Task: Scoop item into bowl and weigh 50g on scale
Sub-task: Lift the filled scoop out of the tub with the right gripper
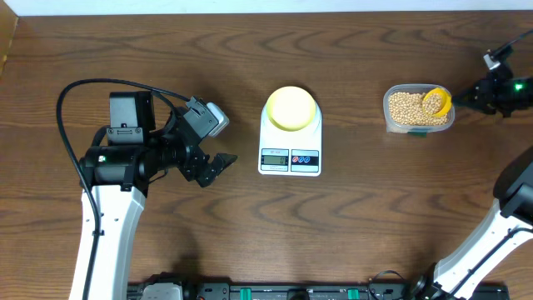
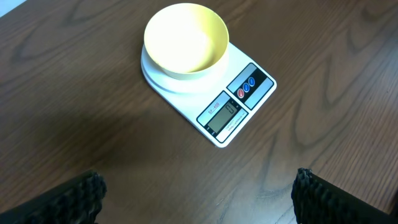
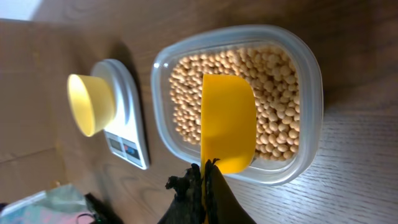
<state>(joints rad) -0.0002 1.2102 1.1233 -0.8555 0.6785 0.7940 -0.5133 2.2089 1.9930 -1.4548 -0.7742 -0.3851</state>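
- From overhead, the bowl (image 1: 291, 108) sits on the scale (image 1: 290, 154). The clear tub (image 1: 388, 117) of beans (image 1: 406, 108) stands well to the scale's right, apart from it.
- The left claw (image 1: 215, 167) hovers just left of the scale. Its wrist view adds that the fingers (image 2: 74, 199) are spread wide, holding nothing, and that the bowl is empty.
- The right wrist view shows the right claw (image 3: 204, 177) clenched on the handle of the yellow scoop (image 3: 227, 124), which lies over the beans in the tub.
- The scale's display digits are too small to read.
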